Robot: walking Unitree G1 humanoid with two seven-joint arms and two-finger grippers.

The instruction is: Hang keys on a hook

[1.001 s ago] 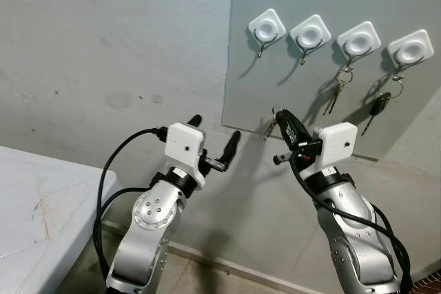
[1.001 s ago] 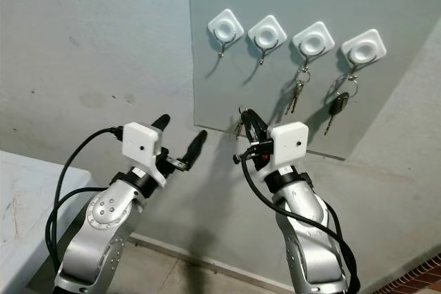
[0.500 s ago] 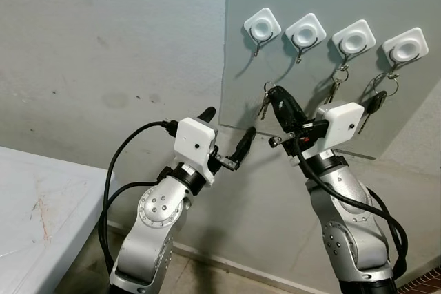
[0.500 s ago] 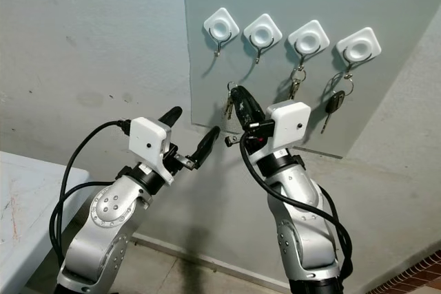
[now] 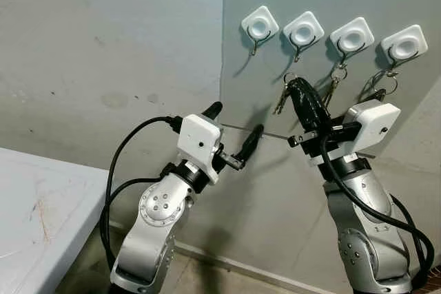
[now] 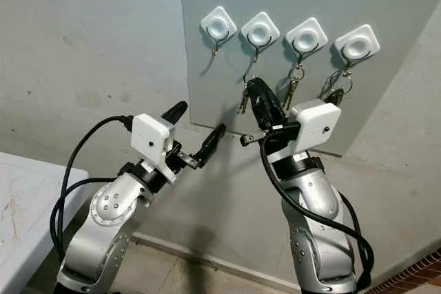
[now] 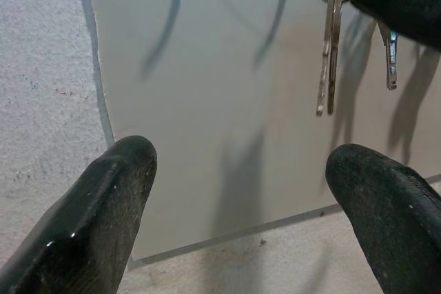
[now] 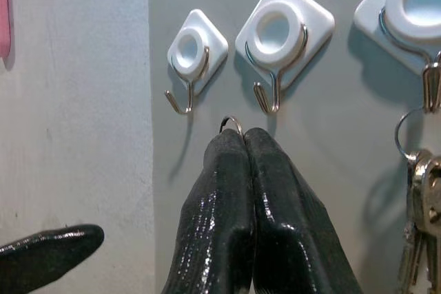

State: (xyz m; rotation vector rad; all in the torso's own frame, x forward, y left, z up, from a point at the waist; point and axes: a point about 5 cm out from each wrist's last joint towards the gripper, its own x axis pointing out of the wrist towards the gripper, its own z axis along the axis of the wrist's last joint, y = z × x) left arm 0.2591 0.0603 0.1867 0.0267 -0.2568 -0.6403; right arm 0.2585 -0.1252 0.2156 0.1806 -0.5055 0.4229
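Observation:
Four white hooks sit in a row on a grey panel (image 5: 248, 87). The first hook (image 5: 260, 27) and the second hook (image 5: 303, 30) are bare. My right gripper (image 5: 295, 86) is shut on a small bunch of keys (image 5: 281, 101), raised just below the second hook. In the right wrist view the key ring (image 8: 231, 123) pokes out above the closed fingertips (image 8: 227, 146), between and under the two bare hooks, a short way from the second hook (image 8: 275, 53). My left gripper (image 5: 236, 118) is open and holds nothing, near the panel's lower left corner.
The third hook (image 5: 351, 36) carries a key bunch (image 5: 335, 80), and the fourth hook (image 5: 404, 45) carries a black car key (image 5: 377, 91). A white table (image 5: 41, 211) stands at the lower left. The grey wall (image 5: 103, 46) lies behind everything.
My right gripper has lifted the keys up and to the right, from the panel's lower edge to just under the second hook. The left arm has shifted slightly right and stays open.

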